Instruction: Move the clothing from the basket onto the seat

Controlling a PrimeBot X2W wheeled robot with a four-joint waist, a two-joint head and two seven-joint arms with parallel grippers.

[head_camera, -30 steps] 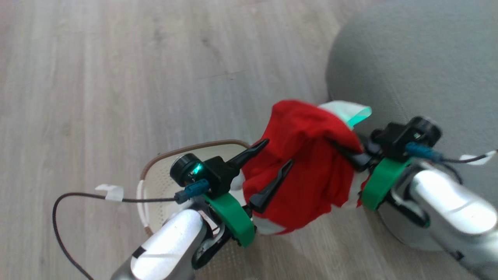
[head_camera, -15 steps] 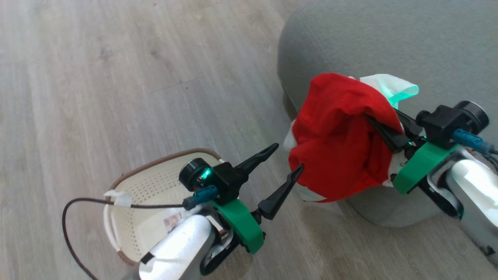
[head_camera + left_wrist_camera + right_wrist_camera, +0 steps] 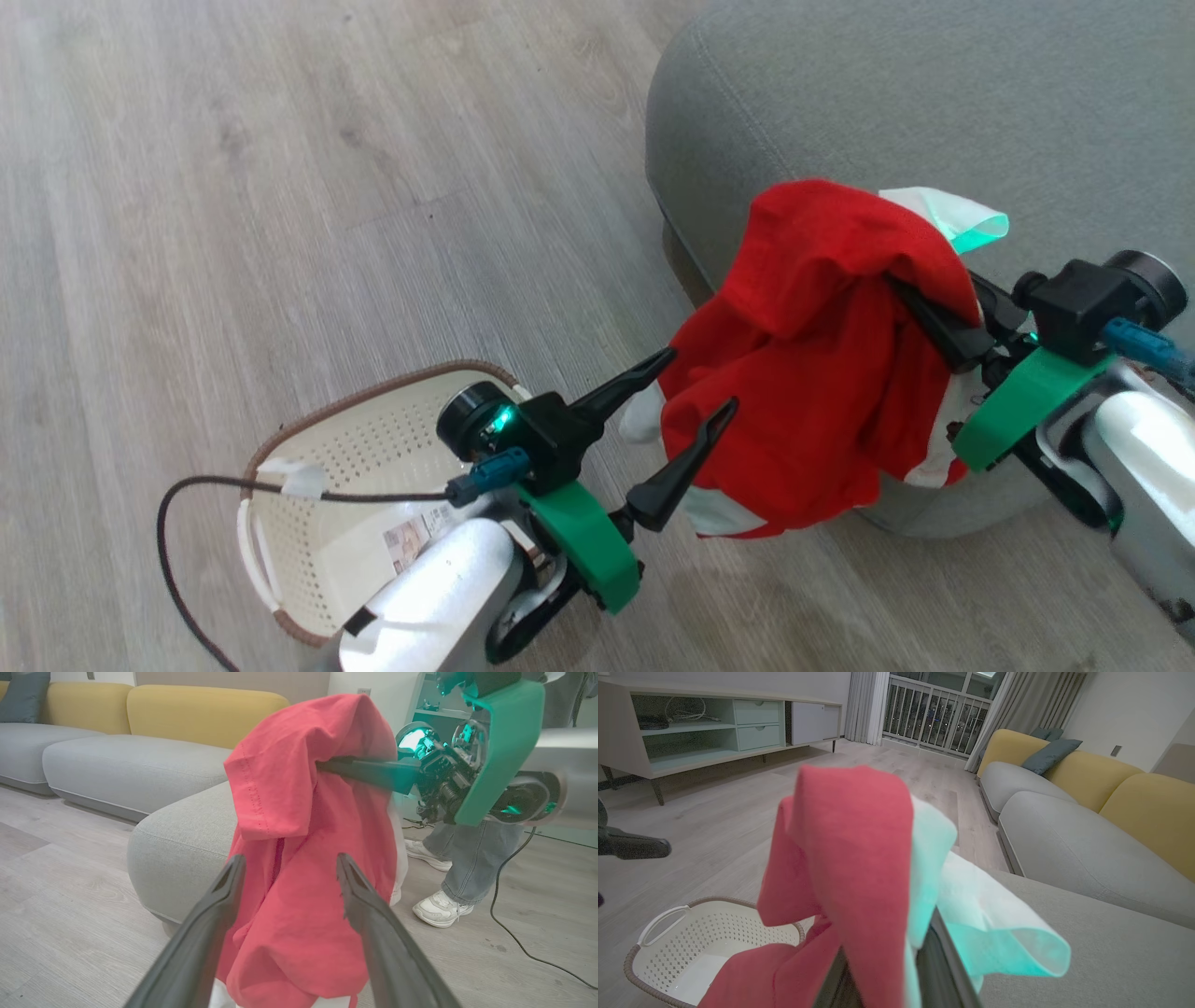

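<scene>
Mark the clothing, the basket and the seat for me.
clothing [image 3: 803, 373]: head view, middle of the hanging red fabric.
basket [image 3: 364, 457]: head view, perforated cream inner wall.
seat [image 3: 887, 93]: head view, bare grey top.

The left claw [image 3: 700, 379] holds its two dark fingers spread wide with nothing between them, pointing up and to the right from its pale forearm [image 3: 439, 597] at the lower left. The right claw [image 3: 920, 313] reaches in from the right, fingers pinched on the clothing [image 3: 803, 373], their tips buried in its folds.
</scene>
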